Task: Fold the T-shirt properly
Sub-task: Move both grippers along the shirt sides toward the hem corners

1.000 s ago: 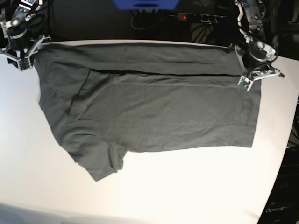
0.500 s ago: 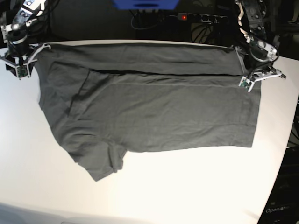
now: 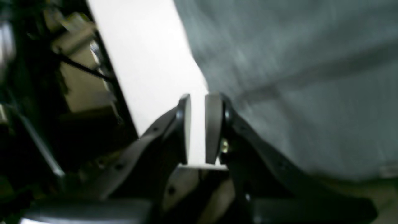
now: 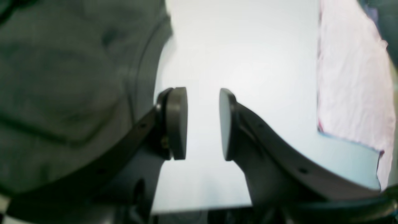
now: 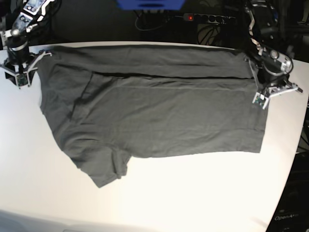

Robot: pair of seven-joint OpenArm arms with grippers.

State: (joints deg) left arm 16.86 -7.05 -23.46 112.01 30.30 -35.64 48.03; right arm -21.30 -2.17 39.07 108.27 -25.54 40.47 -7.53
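The dark grey T-shirt (image 5: 159, 111) lies spread on the white table (image 5: 193, 193), its far long edge folded over toward the middle and one sleeve sticking out at the front left. My left gripper (image 5: 260, 100) hovers at the shirt's right edge. In the left wrist view the left gripper (image 3: 199, 98) is open by a narrow slit with only bare table between the pads, and the T-shirt (image 3: 295, 77) lies just beside it. My right gripper (image 5: 19, 78) is just off the shirt's far-left corner. In its own view the right gripper (image 4: 202, 93) is open and empty over bare table, next to the T-shirt (image 4: 62, 77).
A power strip (image 5: 203, 18) with a red light and a blue object (image 5: 150, 4) sit behind the table's far edge. Dark cables and stands crowd both far corners. The right wrist view shows a pale pinkish surface (image 4: 351, 77) past the table's edge.
Both arms have come nearer along the shirt's sides, the one at the right edge also drifting a little outward. Both grippers stay as they were. The shirt has not moved.
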